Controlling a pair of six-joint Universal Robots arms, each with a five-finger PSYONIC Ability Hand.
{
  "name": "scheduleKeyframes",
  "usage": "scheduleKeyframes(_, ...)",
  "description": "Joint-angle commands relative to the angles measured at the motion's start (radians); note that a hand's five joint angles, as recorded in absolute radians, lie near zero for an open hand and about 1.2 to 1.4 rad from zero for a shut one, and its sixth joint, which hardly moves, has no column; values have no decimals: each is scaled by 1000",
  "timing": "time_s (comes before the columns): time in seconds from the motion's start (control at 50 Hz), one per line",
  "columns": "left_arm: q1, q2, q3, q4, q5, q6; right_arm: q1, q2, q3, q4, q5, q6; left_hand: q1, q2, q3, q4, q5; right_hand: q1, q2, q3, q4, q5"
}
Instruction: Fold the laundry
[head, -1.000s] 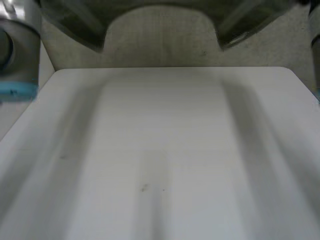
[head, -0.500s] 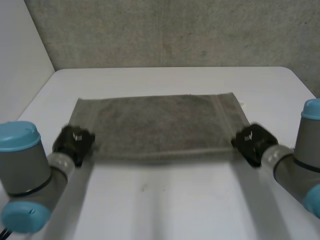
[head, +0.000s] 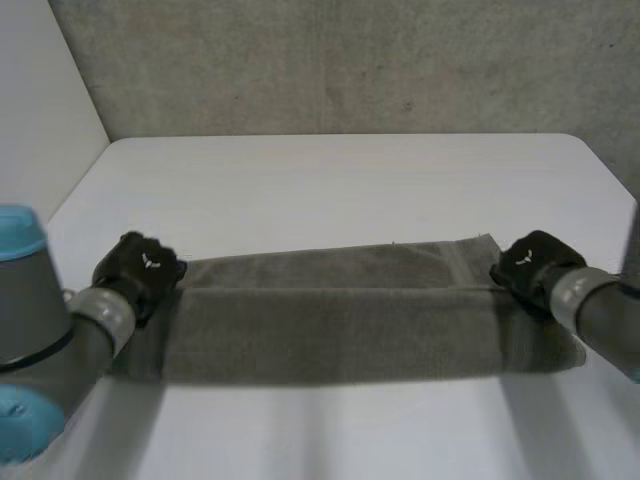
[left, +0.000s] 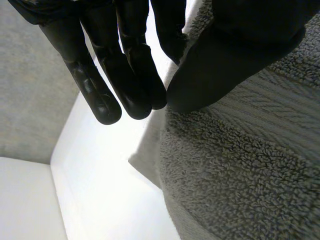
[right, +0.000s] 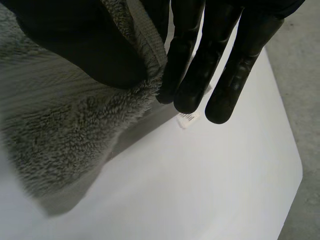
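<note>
- The left arm (head: 40, 335), grey with a light-blue cap, comes in at about 8 o'clock of the white table (head: 330, 175)
- The left hand (head: 140, 272) holds the 9 o'clock end of the grey towel (head: 330, 320). In the left wrist view, its thumb (left: 235, 50) bears down on the terry pile opposite straight fingers (left: 125, 80), and the cloth's edge is pinched between them
- The towel stretches as one long band between the two hands, across the near half of the table from 9 o'clock to 3 o'clock. Its far edge runs level with the hands and its near edge falls toward 6 o'clock over a dark shadow
- A woven band (head: 458, 265) crosses the towel close to its 3 o'clock end
- The right hand (head: 530, 265) holds the towel's 3 o'clock end. In the right wrist view, its thumb (right: 95, 50) clamps the banded edge against straight fingers (right: 200, 80)
- A small white label (right: 189, 118) shows just past those fingertips, beside the towel's corner and above the bare tabletop
- The right arm (head: 600, 315) enters at about 4 o'clock
- A grey, rough-textured wall (head: 330, 60) stands behind the table at 12 o'clock
</note>
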Motion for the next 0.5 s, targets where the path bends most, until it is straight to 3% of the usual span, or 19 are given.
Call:
scheduleKeyframes(0.02, -8, -265, 195, 139, -55, -9, 43, 179, -115, -211, 33, 88, 187, 178, 180, 179, 179, 437, 215, 207, 202, 194)
scheduleKeyframes(0.16, -8, -360, 281, 256, -101, 2, 59, 324, -200, -436, 41, 68, 187, 178, 180, 179, 179, 437, 215, 207, 202, 194)
scheduleKeyframes(0.34, -9, -431, 335, 311, -95, 1, 96, 432, -292, -501, 35, 25, 187, 178, 180, 179, 179, 437, 215, 207, 202, 194)
scheduleKeyframes(0.36, -9, -431, 335, 312, -95, 1, 104, 453, -310, -504, 42, 19, 187, 178, 180, 179, 179, 337, 114, 106, 101, 94)
scheduleKeyframes(0.38, -9, -437, 336, 312, -92, 1, 112, 467, -327, -505, 56, 16, -234, -243, -241, -242, -242, -257, -480, -488, -493, -500)
scheduleKeyframes(0.4, -11, -440, 338, 312, -92, 2, 112, 467, -327, -505, 56, 16, -788, -796, -794, -796, -796, -263, -486, -494, -499, -506)
scheduleKeyframes(0.42, -11, -440, 338, 312, -92, 2, 119, 470, -333, -505, 79, 17, -794, -802, -800, -801, -801, -784, -1007, -1015, -1020, -1027)
scheduleKeyframes(0.44, -11, -439, 341, 312, -92, 1, 119, 470, -333, -505, 79, 17, -1035, -1043, -1041, -1043, -1043, -784, -1007, -1015, -1020, -1027)
scheduleKeyframes(0.5, -12, -410, 344, 312, -98, -12, 124, 446, -341, -505, 139, 25, -1035, -1043, -1041, -1043, -1043, -784, -1007, -1015, -1020, -1027)
